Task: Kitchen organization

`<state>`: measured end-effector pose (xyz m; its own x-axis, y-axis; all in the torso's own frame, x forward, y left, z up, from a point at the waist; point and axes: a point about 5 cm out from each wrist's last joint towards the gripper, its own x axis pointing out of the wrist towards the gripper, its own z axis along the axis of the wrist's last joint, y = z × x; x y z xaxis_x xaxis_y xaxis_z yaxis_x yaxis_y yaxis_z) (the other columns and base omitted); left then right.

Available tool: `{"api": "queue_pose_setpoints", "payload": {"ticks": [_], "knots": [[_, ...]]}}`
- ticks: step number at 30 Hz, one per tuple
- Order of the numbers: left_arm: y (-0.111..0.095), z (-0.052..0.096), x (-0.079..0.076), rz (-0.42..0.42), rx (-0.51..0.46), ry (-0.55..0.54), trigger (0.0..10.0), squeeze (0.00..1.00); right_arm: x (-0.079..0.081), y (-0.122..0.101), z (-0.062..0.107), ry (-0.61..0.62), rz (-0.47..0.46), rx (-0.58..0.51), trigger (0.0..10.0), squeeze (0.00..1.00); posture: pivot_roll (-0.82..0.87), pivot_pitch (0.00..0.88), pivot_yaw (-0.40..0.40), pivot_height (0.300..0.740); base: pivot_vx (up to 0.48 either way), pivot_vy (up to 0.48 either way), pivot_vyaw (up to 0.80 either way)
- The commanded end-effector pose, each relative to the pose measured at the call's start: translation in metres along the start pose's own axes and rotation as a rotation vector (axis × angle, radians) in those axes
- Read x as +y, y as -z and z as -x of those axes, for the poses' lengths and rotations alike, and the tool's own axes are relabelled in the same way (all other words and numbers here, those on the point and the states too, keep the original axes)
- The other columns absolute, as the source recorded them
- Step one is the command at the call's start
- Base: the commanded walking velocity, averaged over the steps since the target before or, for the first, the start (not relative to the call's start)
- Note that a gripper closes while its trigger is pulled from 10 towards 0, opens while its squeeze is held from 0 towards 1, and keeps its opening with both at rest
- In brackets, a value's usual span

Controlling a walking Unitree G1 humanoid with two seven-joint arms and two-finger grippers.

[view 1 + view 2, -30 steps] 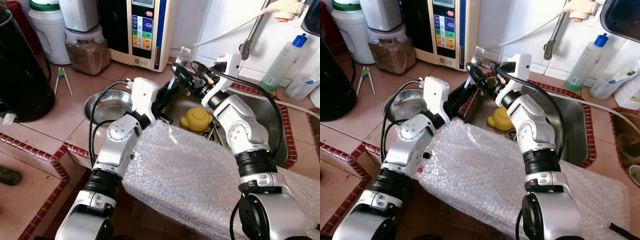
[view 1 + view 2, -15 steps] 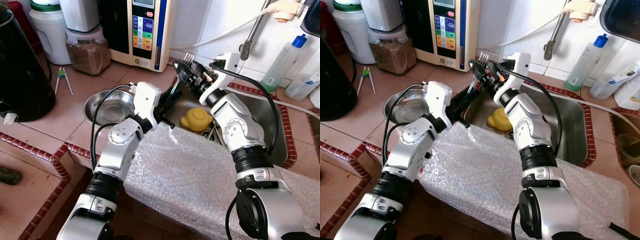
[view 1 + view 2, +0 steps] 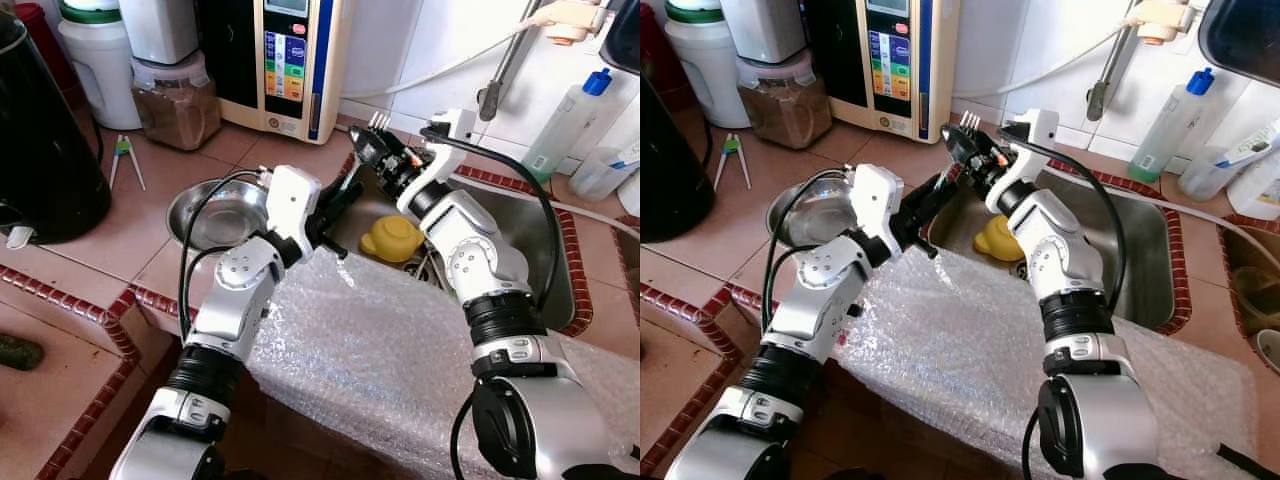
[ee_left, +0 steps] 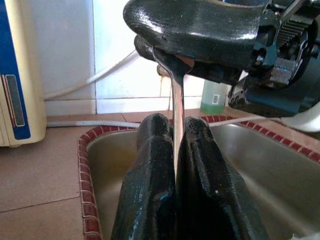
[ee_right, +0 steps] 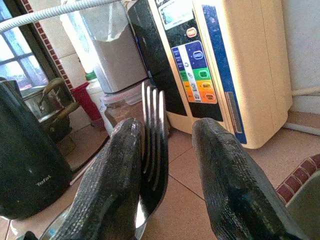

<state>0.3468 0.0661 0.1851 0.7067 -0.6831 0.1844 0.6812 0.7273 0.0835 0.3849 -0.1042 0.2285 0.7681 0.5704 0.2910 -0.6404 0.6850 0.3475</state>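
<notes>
**Fork held between two grippers above the sink**

Tiled kitchen counter (image 3: pixel 150 235) surrounds a steel sink (image 3: pixel 530 225). Left gripper (image 4: pixel 175 150) is clenched on the fork (image 5: pixel 152 127) handle; right gripper (image 5: pixel 167 165), at one o'clock from it, has fingers parted around the tines.

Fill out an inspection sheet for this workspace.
Surface: tiled counter, steel sink, bubble wrap over the front edge.
Job's things: fork, held above the sink's corner.
Clutter: bowl, yellow item in the sink, jar, kettle.
End effectors: left end effector shut on the fork's handle; right end effector fingers apart, tines against one finger.
Cables: black cable looped along each arm; white hose on the wall.
Surroundings: water machine, bottle.
</notes>
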Motion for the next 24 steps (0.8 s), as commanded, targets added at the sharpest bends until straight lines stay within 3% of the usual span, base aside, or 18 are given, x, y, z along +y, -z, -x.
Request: {"api": "queue_pose_setpoints", "payload": {"ticks": [1, 7, 8, 10, 11, 12, 13, 14, 15, 16, 21, 24], "knots": [[-0.005, 0.001, 0.009, -0.015, -0.007, -0.022, 0.0, 0.0, -0.012, -0.001, 0.008, 0.055, -0.012, -0.003, 0.0, 0.0, 0.0, 0.0, -0.074, 0.74, 0.0, 0.0, 0.0], [-0.006, 0.002, 0.014, -0.027, -0.002, -0.037, 0.0, 0.0, -0.012, -0.002, 0.007, 0.061, 0.003, -0.006, 0.0, 0.0, 0.0, 0.0, -0.073, 0.74, 0.0, 0.0, 0.0], [-0.006, 0.003, 0.015, -0.025, 0.001, -0.042, 0.0, 0.0, -0.01, -0.001, 0.007, 0.057, 0.07, 0.007, 0.0, 0.0, 0.0, 0.0, -0.073, 0.74, 0.0, 0.0, 0.0], [-0.005, 0.004, 0.016, -0.022, 0.005, -0.043, 0.0, 0.0, -0.007, -0.001, 0.005, 0.047, 0.103, 0.012, 0.0, 0.0, 0.0, 0.001, -0.071, 0.74, 0.0, 0.0, 0.0], [-0.004, 0.004, 0.015, -0.019, 0.008, -0.04, 0.0, 0.19, -0.006, -0.001, 0.005, 0.045, 0.104, 0.01, 0.0, 0.0, 0.0, 0.002, -0.07, 0.74, 0.0, 0.0, 0.0], [-0.003, 0.005, 0.015, -0.018, 0.011, -0.037, 0.6, 1.0, -0.006, 0.0, 0.005, 0.047, 0.105, 0.01, 0.0, 0.0, 0.0, 0.003, -0.069, 0.74, 0.0, 0.0, 0.0], [-0.003, 0.005, 0.014, -0.017, 0.013, -0.034, 0.6, 1.0, -0.006, 0.0, 0.005, 0.049, 0.106, 0.009, 0.0, 0.0, 0.0, 0.003, -0.069, 0.74, 0.0, 0.0, 0.0], [-0.001, 0.005, 0.014, 0.008, 0.02, -0.038, 7.5, 1.0, -0.007, 0.001, 0.005, 0.056, 0.107, 0.011, 0.0, 0.0, 0.0, 0.003, -0.069, 0.74, 0.0, 0.0, 0.0], [-0.001, 0.005, 0.014, 0.019, 0.021, -0.038, 9.6, 1.0, -0.007, 0.001, 0.005, 0.061, 0.107, 0.011, 0.0, 0.0, 0.01, 0.006, -0.068, 0.74, 0.0, 0.0, 0.0], [0.0, 0.005, 0.014, 0.02, 0.021, -0.039, 10.0, 1.0, -0.008, 0.001, 0.006, 0.066, 0.106, 0.011, 0.0, 0.0, 0.01, 0.006, -0.068, 0.74, 0.0, 0.0, 0.0], [0.0, 0.006, 0.016, 0.012, 0.023, -0.046, 10.0, 1.0, -0.013, -0.001, 0.007, 0.115, 0.124, -0.001, 0.0, 0.0, 0.0, 0.009, -0.068, 0.74, 0.0, 0.0, 0.0], [0.001, 0.006, 0.016, 0.016, 0.036, -0.031, 10.0, 1.0, -0.02, -0.01, 0.008, 0.191, 0.199, -0.029, 0.0, 0.0, 0.0, 0.01, -0.068, 0.74, 0.0, 0.0, 0.0]]}}
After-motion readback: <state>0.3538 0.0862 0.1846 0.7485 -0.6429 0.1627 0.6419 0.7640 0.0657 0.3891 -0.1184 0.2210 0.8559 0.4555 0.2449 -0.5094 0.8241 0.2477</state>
